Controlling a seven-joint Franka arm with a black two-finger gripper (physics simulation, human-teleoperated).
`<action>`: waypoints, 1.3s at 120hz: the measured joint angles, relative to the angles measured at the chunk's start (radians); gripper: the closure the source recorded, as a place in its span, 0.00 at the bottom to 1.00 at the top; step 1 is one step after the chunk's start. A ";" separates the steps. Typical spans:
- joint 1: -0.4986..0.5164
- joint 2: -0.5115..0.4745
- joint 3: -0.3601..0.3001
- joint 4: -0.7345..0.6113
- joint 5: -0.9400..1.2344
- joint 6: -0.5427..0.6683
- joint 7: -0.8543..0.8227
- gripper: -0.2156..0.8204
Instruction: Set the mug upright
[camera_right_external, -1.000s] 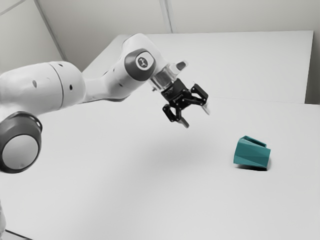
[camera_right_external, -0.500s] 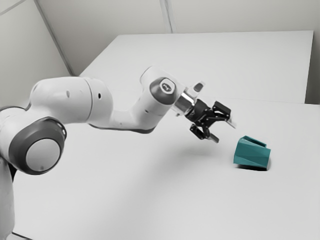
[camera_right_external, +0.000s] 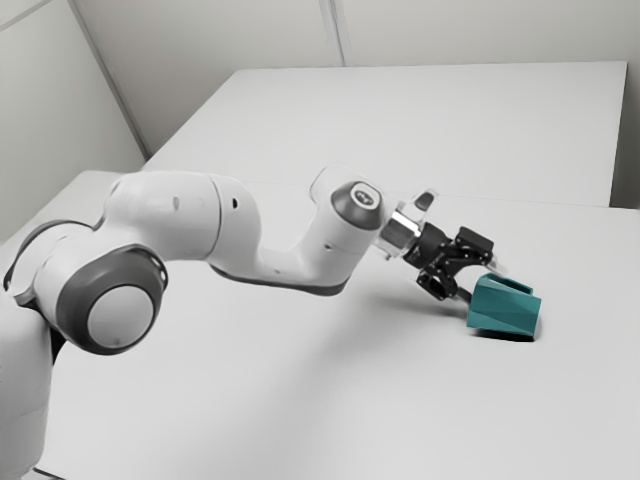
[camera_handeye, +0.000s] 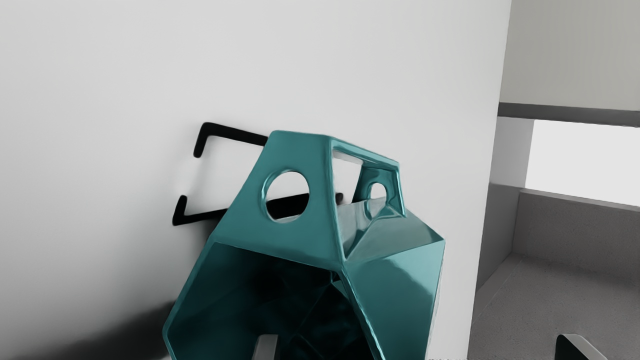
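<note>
A teal, faceted mug with an angular handle (camera_right_external: 505, 308) lies on its side on a smooth white table (camera_right_external: 580, 410), toward the exterior view's right; it is not upright. Its handle (camera_handeye: 290, 150) sticks upward, and in the wrist view a round hole shows in each of the handle's two end plates. The mug's wide, dark mouth (camera_handeye: 260, 285) faces the gripper. A thin black shadow (camera_handeye: 230, 132) traces the handle's outline on the table, and a dark patch of shadow lies along the mug's underside.

The black two-finger gripper (camera_right_external: 483, 281) is right at the mouth end of the mug, with its fingers (camera_handeye: 265, 348) spread wide. In the wrist view one fingertip stands in front of the dark mouth, the other well apart from it, out past the mug's faceted side. I cannot tell whether either finger touches the mug, but it is not pinched between them. Half a second ago the gripper was farther from the mug and higher; the mug lies as it did then.

The white, grey-jointed arm (camera_right_external: 165, 215) reaches in from the exterior view's left, bent low over the table. Behind the table is another broad white surface (camera_right_external: 430, 120), then a pale grey wall (camera_right_external: 270, 30) with a vertical strip. Past the table's straight edge, the wrist view shows a speckled grey floor (camera_handeye: 560, 295)
</note>
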 joint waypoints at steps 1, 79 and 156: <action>0.000 0.002 -0.002 0.002 -0.001 0.000 0.003 0.21; 0.018 0.042 -0.038 0.040 -0.055 -0.035 0.152 0.68; 0.020 -0.055 -0.044 0.016 -0.026 -0.036 0.243 0.92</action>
